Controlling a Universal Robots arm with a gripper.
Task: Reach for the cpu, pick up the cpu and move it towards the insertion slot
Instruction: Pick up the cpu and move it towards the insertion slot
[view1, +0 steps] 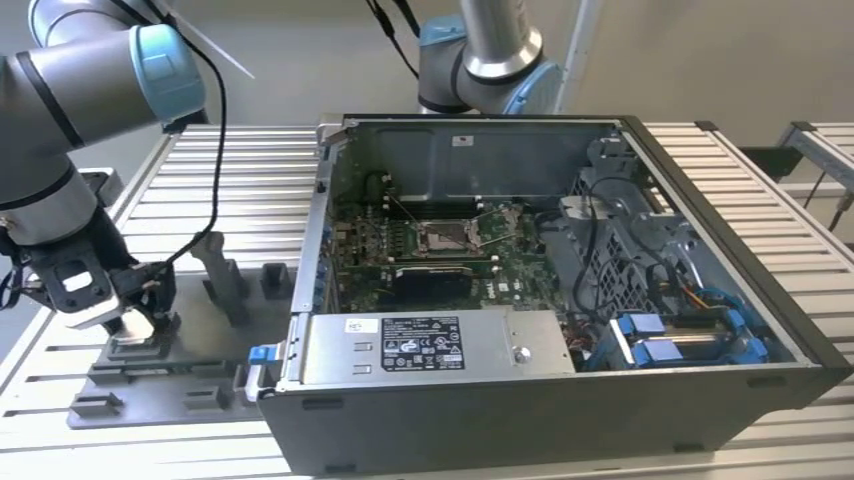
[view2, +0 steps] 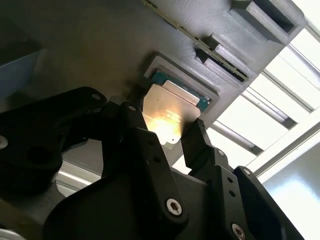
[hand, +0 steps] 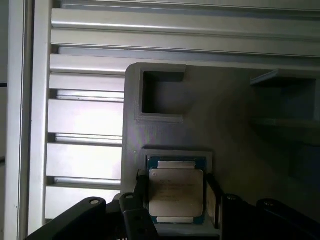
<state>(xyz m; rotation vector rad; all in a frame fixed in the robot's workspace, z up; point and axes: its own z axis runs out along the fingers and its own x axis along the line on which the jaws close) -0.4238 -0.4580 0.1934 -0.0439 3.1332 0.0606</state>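
Note:
The cpu (hand: 176, 192) is a silvery square chip with a teal rim, lying flat in a shallow nest of the grey fixture plate (hand: 235, 130). My gripper (hand: 177, 182) is right over it, closing, with one black finger (hand: 141, 192) on each side, close to the chip's edges. The second wrist view shows the cpu (view2: 172, 107) glinting between the gripper (view2: 167, 114) fingers. In the exterior view the gripper (view1: 134, 320) is low over the fixture plate (view1: 187, 350) at that view's left. The insertion slot (view1: 445, 235) lies inside the open computer case, well to the exterior view's right of the gripper.
The computer case (view1: 534, 400) has tall walls, a power supply (view1: 427, 345) at the front and cables on the exterior view's right. Grey upright blocks (view1: 224, 285) stand on the fixture plate near the gripper. A second arm's base (view1: 487, 60) stands behind the case. The table is ribbed aluminium.

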